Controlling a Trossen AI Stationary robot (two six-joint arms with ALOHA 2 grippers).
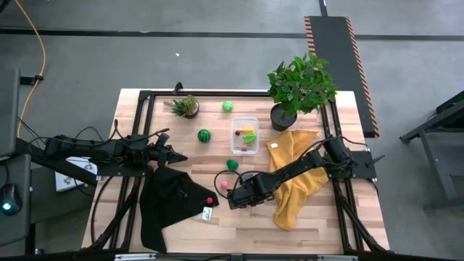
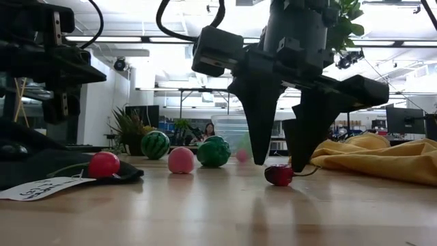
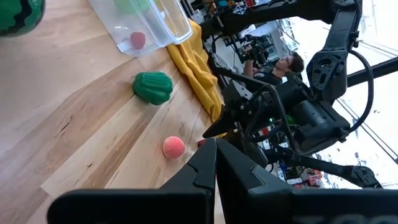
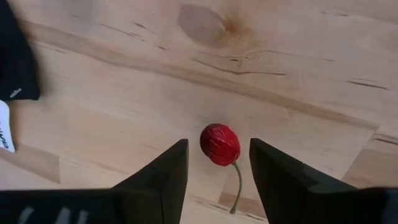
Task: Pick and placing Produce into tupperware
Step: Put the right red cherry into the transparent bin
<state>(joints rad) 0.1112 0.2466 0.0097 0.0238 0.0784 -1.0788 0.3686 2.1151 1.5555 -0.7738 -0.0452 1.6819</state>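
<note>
- Your right gripper (image 4: 213,163) is down at the table, fingers spread, with a small red cherry (image 4: 219,144) between them; the fingertips are not touching it.
- In the low view the cherry (image 2: 278,175) lies on the wood between the two finger tips, just beside the one nearer the yellow cloth (image 2: 382,158).
- A pink ball (image 2: 181,160) and a green ridged piece (image 2: 214,152) sit near that gripper.
- A red ball (image 2: 104,165) rests on the black cloth (image 1: 170,203).
- The clear container (image 1: 245,135) stands beyond them, beside the yellow cloth, with a yellow piece (image 1: 249,131) and small red bits inside.
- A striped melon (image 1: 204,135) lies just beside the container, and a green ball (image 1: 228,106) lies farther back.
- Your left gripper (image 3: 216,163) hovers over the table's left side, fingers pressed together and holding nothing.
</note>
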